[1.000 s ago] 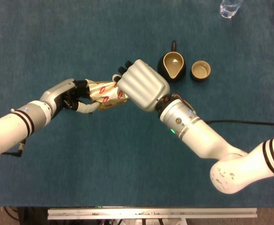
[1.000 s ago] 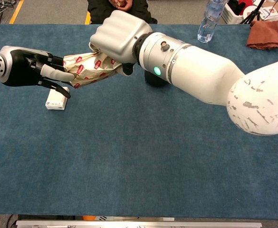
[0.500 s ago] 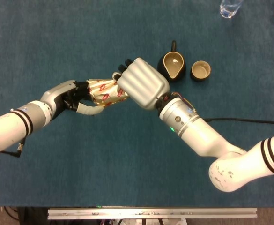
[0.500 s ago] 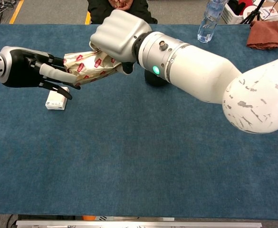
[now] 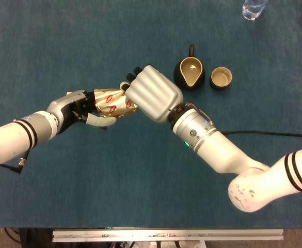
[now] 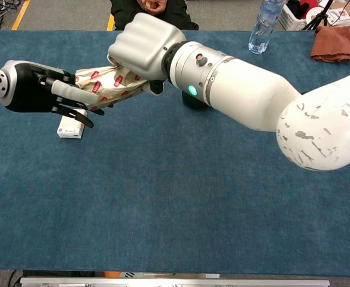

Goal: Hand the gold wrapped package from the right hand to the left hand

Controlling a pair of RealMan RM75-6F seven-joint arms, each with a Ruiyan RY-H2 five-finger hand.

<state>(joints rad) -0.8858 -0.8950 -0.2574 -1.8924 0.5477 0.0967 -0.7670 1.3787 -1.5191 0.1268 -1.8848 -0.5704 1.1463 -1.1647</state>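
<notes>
- The gold wrapped package [image 5: 112,104] [image 6: 107,84] hangs in the air above the blue table [image 5: 114,181] [image 6: 163,197], held between the two hands.
- The right hand [image 5: 152,93] [image 6: 140,46] grips the package's right end; its fingers [image 5: 135,72] are curled round that end, and the ribbed white back of the hand covers where they meet the wrapper.
- The left hand [image 5: 81,107] [image 6: 40,89] is at the package's left end. Its pale fingers [image 5: 100,121] [image 6: 73,91] reach along the lower side of the wrapper and touch it, with dark fingers against the end. Whether they are clamped on the package I cannot tell.
- In the chest view a small white box [image 6: 71,125] lies on the table below the left hand, apart from the package.
- A dark pitcher [image 5: 189,71] with a handle stands on the table just beside the right hand; its pale inside shows nothing I can make out.
- A small dark cup [image 5: 221,77] stands close beside the pitcher; its inside is pale too, contents not clear.
- A clear plastic bottle [image 5: 254,9] [image 6: 262,25] stands near the far edge of the table.
- A rust-brown cloth [image 6: 335,43] lies at the far right corner.
</notes>
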